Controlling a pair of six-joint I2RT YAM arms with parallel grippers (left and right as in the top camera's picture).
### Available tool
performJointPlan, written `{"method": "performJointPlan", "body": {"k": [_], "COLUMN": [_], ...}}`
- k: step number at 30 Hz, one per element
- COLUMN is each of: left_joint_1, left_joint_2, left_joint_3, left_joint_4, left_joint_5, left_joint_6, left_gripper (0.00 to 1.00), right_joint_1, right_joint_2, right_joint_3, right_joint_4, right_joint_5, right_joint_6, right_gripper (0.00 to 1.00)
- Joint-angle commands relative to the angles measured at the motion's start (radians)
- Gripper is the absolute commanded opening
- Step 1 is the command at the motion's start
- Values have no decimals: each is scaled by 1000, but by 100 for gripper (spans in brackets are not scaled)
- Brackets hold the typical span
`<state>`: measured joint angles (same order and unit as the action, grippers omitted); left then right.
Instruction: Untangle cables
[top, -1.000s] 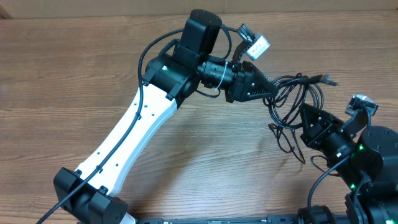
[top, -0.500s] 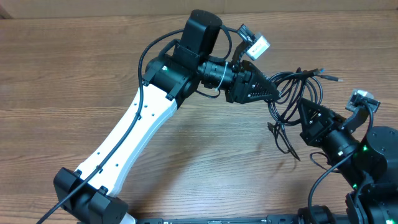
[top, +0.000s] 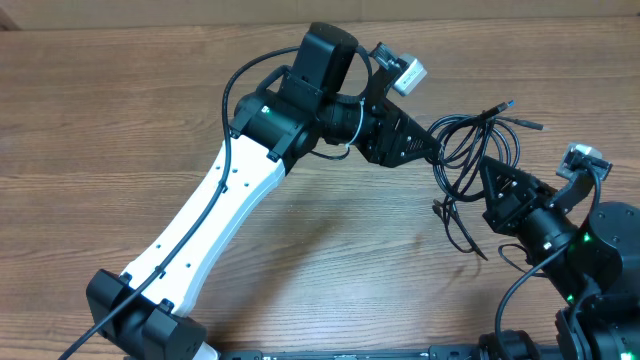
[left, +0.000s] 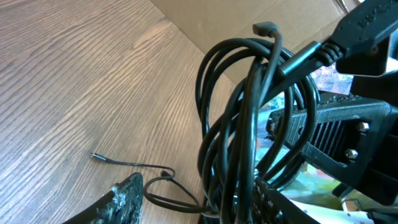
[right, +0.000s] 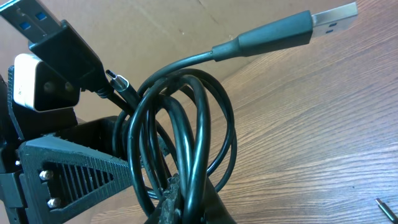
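Note:
The cables (top: 472, 150) are a bundle of black loops held up between my two grippers at the right of the table. My left gripper (top: 432, 152) reaches in from the left. In the left wrist view its fingers (left: 199, 208) stand wide apart, and the cables (left: 249, 124) run close against the right finger. My right gripper (top: 488, 182) comes from below right. In the right wrist view its fingers (right: 208, 205) pinch several strands of the cables (right: 186, 124). A USB plug (right: 333, 15) sticks out at the top. A thin loose end (left: 124, 163) hangs above the wood.
The wooden table (top: 100, 120) spreads to the left and front. Cardboard (right: 155, 25) stands behind the table's far edge. The left arm's white link (top: 215, 215) crosses the middle. The left wrist camera (top: 408, 72) sits just above the bundle. Thin strands (top: 458, 228) hang down above the table.
My left gripper has turned and shifted slightly down and back. The bundle's top loops and plug ends have moved slightly back with it. The right arm has hardly moved.

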<state>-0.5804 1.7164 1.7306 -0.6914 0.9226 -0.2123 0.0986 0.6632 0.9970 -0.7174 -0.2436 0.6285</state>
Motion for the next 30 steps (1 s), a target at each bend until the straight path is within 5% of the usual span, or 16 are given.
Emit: {"method": "performJointPlan", "body": {"k": [1,7,9,30], "left_joint_1": [-11,-64,-64,-57], "left_joint_2": [-22,-22,-22,-22], "left_joint_3": [9,9,9,9], "left_joint_4": [8,47,52,52], "left_joint_5": [-9,-10,-10,-6], "left_joint_6": [-32,-32,-32,-32], "left_gripper": [53,37,4,5], "right_joint_1": [-3,-3,-3,-3], "right_joint_2": [-6,-6,-6,-6], "right_joint_3": [19,19,19,19], "right_joint_4": [22,21,16,-202], "right_joint_5": [-3,-5,-5,297], "right_joint_6": [0,0,0,-8], "right_gripper": [4,4,4,4]}}
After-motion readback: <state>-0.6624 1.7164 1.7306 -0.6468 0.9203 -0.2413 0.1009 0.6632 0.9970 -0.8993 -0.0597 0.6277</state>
